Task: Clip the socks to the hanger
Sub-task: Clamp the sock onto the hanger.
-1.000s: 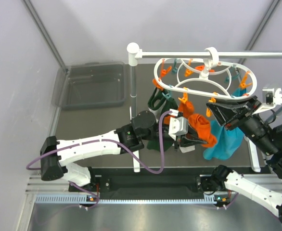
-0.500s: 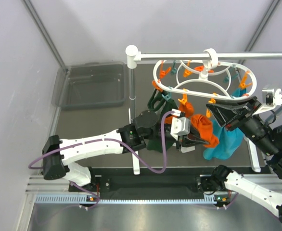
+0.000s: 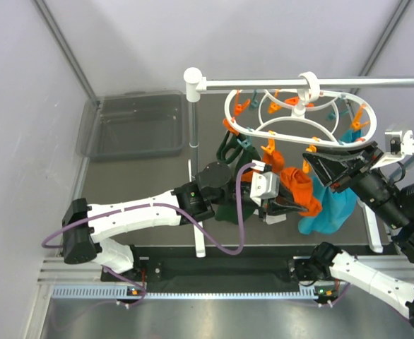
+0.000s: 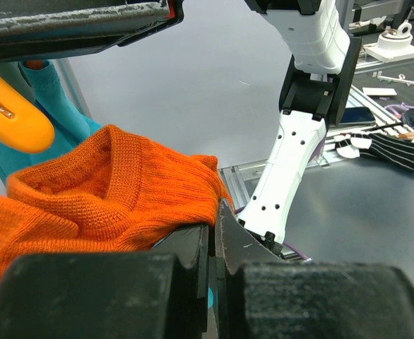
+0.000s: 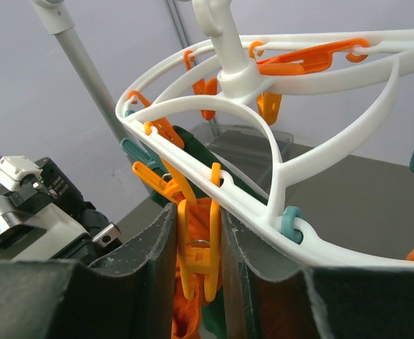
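The white oval hanger [image 3: 299, 116] hangs by its hook from the rail. My left gripper [image 3: 281, 208] is shut on the edge of an orange sock [image 3: 299, 187] and holds it up under the hanger's front ring. In the left wrist view the jaws [image 4: 214, 219] pinch the sock [image 4: 108, 191] below an orange clothespin [image 4: 13, 109]. My right gripper [image 3: 320, 164] is closed around an orange clothespin [image 5: 198, 247] on the hanger's ring [image 5: 263, 191], its jaws [image 5: 198, 212] pressing both of the pin's handles. Orange sock fabric [image 5: 193, 311] hangs just below that pin. I cannot make out a second sock as separate.
A white pole rail [image 3: 299, 82] on a post [image 3: 193, 141] carries the hanger. A dark green cloth [image 3: 228, 152] and a teal cloth [image 3: 330, 201] hang from it. A grey bin [image 3: 136, 127] sits at the back left. A striped sock [image 4: 383, 148] lies on the table.
Almost nothing. The left gripper with the sock has edged slightly right, and the rail and hanger have swayed a little left. The right gripper stays on the clothespin.
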